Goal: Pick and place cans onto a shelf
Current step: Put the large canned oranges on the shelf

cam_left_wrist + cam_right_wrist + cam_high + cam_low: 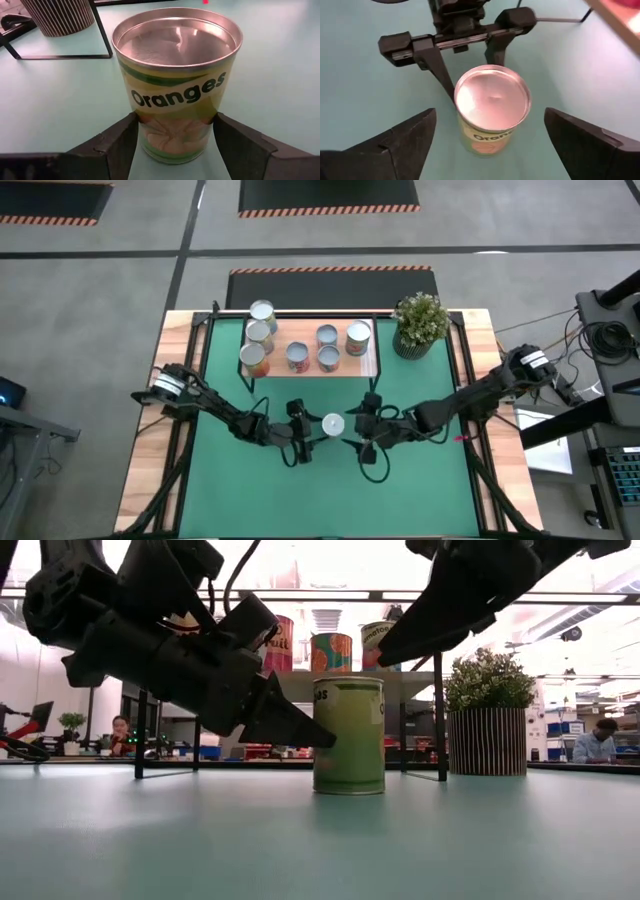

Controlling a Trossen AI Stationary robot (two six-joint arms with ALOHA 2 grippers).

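One Oranges can [333, 423] stood at frame centre; your left gripper [172, 145] clasped it, your right gripper [490, 145] hung wide above. Lifting crookedly could topple it.

The can [176, 85] on the mat reads "Oranges" on its label.

Overhead, table-level and both wrist views (close) share one can [332, 423].
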